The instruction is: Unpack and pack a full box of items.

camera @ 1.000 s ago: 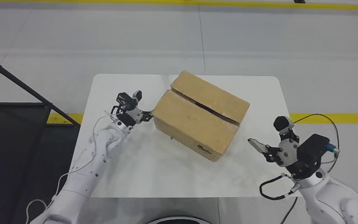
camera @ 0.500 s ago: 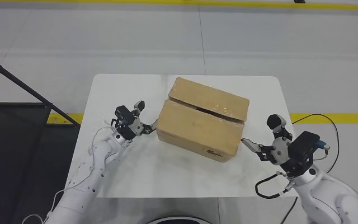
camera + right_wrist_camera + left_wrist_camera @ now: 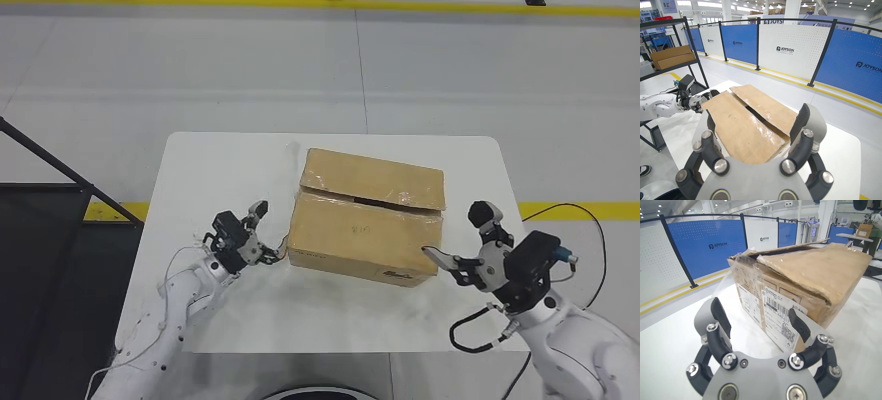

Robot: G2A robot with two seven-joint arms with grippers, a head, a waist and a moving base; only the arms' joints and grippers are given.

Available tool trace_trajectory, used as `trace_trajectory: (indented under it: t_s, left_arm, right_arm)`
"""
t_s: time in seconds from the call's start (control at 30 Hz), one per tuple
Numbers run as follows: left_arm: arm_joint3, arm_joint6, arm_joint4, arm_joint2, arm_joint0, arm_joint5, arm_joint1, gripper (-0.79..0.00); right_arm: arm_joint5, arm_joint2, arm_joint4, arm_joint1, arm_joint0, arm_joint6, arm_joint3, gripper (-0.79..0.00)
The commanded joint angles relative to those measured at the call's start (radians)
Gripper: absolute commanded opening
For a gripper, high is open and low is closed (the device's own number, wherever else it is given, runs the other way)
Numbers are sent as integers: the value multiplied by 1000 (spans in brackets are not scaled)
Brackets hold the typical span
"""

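Note:
A brown cardboard box (image 3: 365, 215) sits mid-table, its two top flaps folded down with a dark slit between them. My left gripper (image 3: 267, 240) is open at the box's left end, one fingertip (image 3: 797, 326) against the labelled end face (image 3: 780, 321). My right gripper (image 3: 445, 260) is open at the box's right front corner, fingers (image 3: 800, 121) spread over the box top (image 3: 745, 125). The left gripper (image 3: 702, 100) also shows at the box's far end in the right wrist view.
The white table (image 3: 220, 190) has bare surface around the box. A black shelf rack with flat cartons (image 3: 672, 55) stands left of the table.
The box has turned counter-clockwise and now sits nearly square to the table edge. My left gripper moved nearer along the box's end; my right gripper came in against the box's right corner.

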Motion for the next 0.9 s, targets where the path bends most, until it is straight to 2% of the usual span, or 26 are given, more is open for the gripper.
trace_trajectory:
  t_s: [0.0,0.17,0.3,0.53,0.73,0.87]
  left_arm:
    - [1,-9,-14,-26,13,35,3,0]
    - [43,-54,-90,-83,-15,126,1,0]
    - [125,-97,-79,-68,-115,187,-7,0]
    - [337,-109,-7,63,-337,246,-46,0]
    - [506,-93,53,189,-470,272,-89,0]
    - [592,-72,52,245,-529,292,-118,0]
  right_arm:
    - [0,-3,0,0,3,2,1,0]
    - [9,-7,-1,1,2,4,-3,0]
    - [16,-1,-5,2,-5,8,-15,0]
    - [36,38,-5,3,-43,2,-38,0]
    - [47,76,4,3,-81,-16,-45,0]
    - [49,94,10,3,-96,-22,-45,0]
